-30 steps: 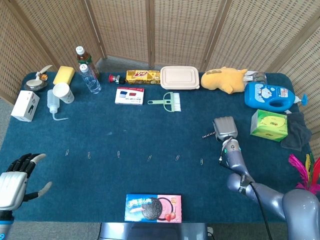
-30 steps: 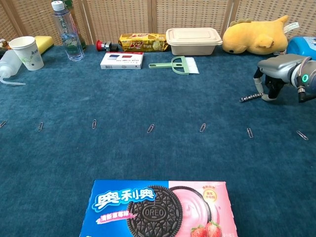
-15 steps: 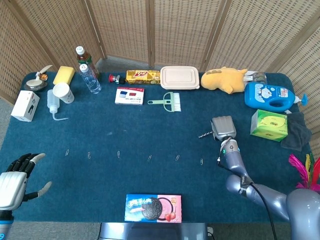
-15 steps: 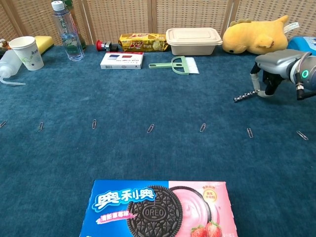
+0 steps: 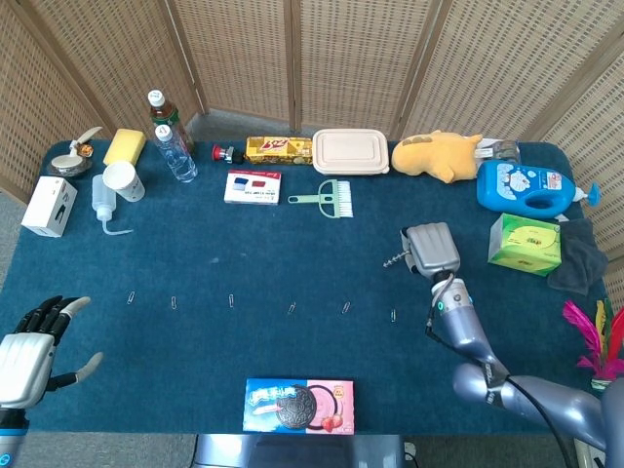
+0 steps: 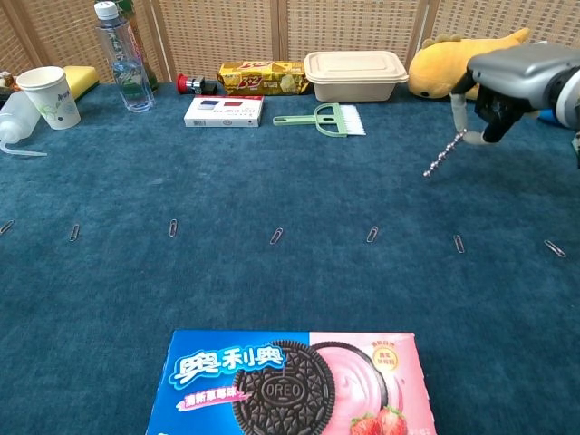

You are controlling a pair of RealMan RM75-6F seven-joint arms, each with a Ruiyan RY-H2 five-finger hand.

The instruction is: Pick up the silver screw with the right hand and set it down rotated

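My right hand (image 5: 430, 249) (image 6: 507, 86) hangs above the blue tablecloth at the right and pinches the silver screw (image 5: 395, 259) (image 6: 444, 155) by one end. The screw slants down to the left, clear of the cloth in the chest view. My left hand (image 5: 27, 353) sits at the near left corner with its fingers spread and nothing in it; the chest view does not show it.
Several paperclips (image 6: 372, 234) lie in a row across the middle. An Oreo box (image 6: 290, 382) lies at the front edge. A yellow plush (image 5: 439, 154), a blue detergent bottle (image 5: 525, 187) and a green tissue box (image 5: 525, 243) stand near the right hand. A brush (image 5: 327, 199) and a lidded container (image 5: 350, 151) lie further back.
My right hand has risen and shifted left with the screw, lifting it off the cloth; the screw now slants more steeply. The left hand has not moved.
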